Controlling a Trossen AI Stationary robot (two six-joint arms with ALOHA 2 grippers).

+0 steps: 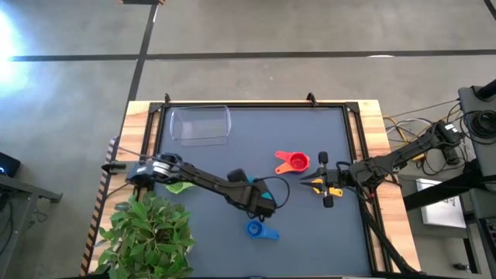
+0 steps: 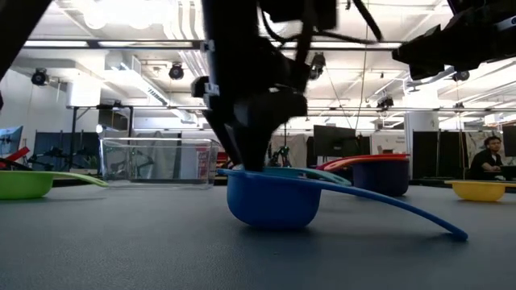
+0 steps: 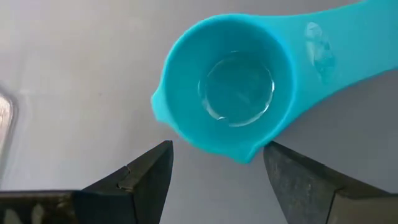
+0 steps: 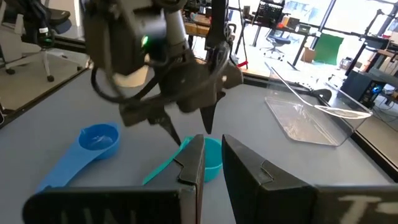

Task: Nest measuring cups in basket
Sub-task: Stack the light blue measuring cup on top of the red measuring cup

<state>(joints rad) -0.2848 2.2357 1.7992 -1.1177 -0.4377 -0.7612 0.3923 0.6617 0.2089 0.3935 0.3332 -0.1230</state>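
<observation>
A teal measuring cup lies mouth up on the dark mat, its handle flat beside it. My left gripper hangs open just above it, pointing steeply down, both fingers on the same side of the bowl, touching nothing. In the high view this gripper is mid-table, over the teal cup. A blue cup rests on its base nearby. The clear basket stands at the far left. My right gripper waits at the right, level, fingers almost together with nothing between them.
Red and orange cups sit together right of centre. A green cup lies at the left and a yellow one near the right arm. A potted plant fills the near left corner. Bare mat lies between the teal cup and the basket.
</observation>
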